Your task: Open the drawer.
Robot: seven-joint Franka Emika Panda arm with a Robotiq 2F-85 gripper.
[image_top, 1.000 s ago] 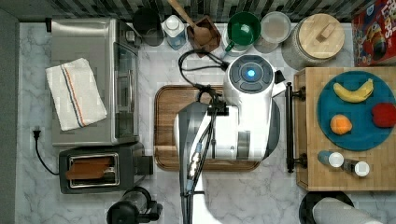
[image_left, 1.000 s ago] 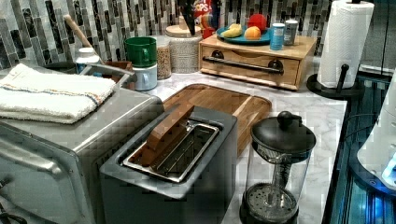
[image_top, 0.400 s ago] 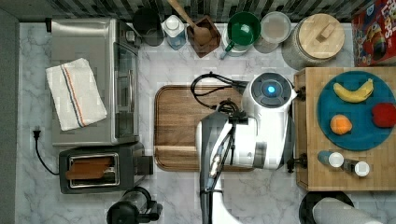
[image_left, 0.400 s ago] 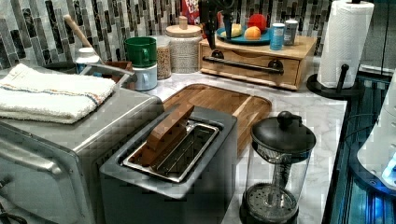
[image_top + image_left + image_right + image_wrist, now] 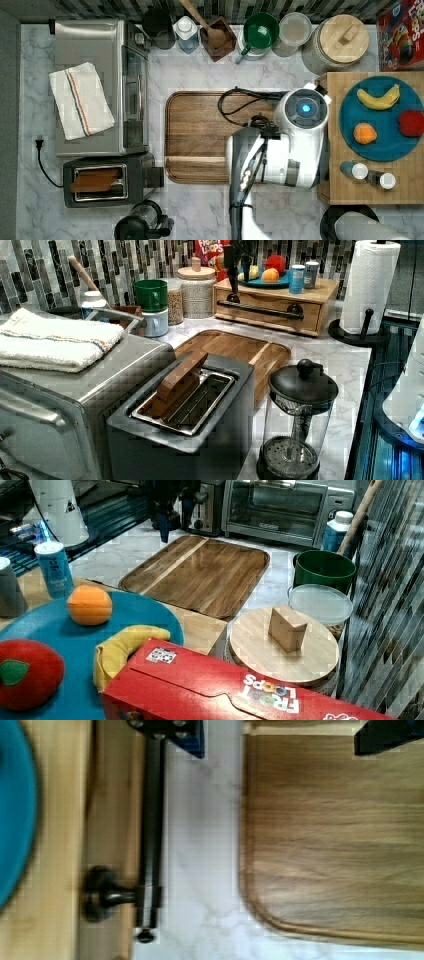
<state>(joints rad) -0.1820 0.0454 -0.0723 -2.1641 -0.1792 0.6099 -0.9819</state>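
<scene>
The drawer [image 5: 270, 315] is a light-wood box at the back of the counter in the left view, its front flush with the box. A long black bar handle [image 5: 260, 310] runs across it. My gripper [image 5: 237, 277] hangs open just above the handle's left end in the left view. In the wrist view one finger [image 5: 192, 742] sits by the handle bar [image 5: 150, 820] and the other [image 5: 385, 735] is over the walnut tray [image 5: 340, 845]. In the top view my white arm [image 5: 300, 135] covers the drawer's front, at the left edge of the box [image 5: 350, 195].
A teal plate [image 5: 385, 145] with fruit and two cans rests on the drawer box. The walnut tray [image 5: 200, 135] lies mid-counter. A toaster [image 5: 105, 185], toaster oven [image 5: 95, 85], French press [image 5: 297, 425], paper towel roll [image 5: 372, 285], green mug [image 5: 260, 30] and jars ring the counter.
My arm has moved toward the top view's right, from over the walnut tray to the drawer box's edge. In the left view the gripper has come down in front of the drawer.
</scene>
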